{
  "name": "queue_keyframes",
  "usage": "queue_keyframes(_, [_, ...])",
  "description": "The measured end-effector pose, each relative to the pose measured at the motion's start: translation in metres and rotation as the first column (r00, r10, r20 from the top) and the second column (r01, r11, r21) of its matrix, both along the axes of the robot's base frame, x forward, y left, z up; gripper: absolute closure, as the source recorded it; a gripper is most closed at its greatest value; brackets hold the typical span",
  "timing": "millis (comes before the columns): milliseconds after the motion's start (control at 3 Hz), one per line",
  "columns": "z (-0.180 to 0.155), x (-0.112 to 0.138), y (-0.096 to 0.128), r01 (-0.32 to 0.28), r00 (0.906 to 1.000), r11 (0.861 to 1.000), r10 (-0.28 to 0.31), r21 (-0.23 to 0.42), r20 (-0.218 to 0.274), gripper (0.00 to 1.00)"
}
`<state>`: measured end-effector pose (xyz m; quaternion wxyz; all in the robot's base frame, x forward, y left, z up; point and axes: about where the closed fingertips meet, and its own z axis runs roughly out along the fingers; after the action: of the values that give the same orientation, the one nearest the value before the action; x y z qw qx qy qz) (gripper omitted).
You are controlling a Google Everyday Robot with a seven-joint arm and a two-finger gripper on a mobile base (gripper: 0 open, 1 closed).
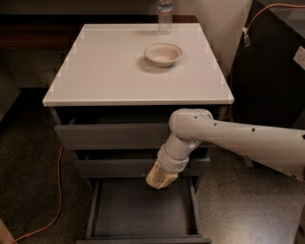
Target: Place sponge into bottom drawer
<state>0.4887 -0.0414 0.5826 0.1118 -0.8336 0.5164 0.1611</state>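
The bottom drawer (138, 217) is pulled out, showing its shallow grey tray. My gripper (163, 175) points down at the end of the white arm, over the back part of that tray. It is shut on the sponge (158, 180), a pale-yellow block that hangs just above the tray and in front of the middle drawer's front. The wrist and the sponge hide most of the fingers.
A white bowl (163, 54) and a water bottle (165, 9) stand on the white cabinet top (105, 71). The top drawer (109, 136) and the middle drawer (114, 167) stick out a little. An orange cable (56, 190) runs along the floor at left. Dark equipment (271, 71) stands at right.
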Motion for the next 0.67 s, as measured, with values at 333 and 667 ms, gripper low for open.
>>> queue_keyframes(333, [-0.04,0.008,-0.012,0.025,0.9996,0.999,-0.026,-0.037,-0.009,1.0])
queue_keyframes(667, [-0.07,0.013,-0.02,0.049,0.9987,0.998,-0.048,-0.045,0.017,1.0])
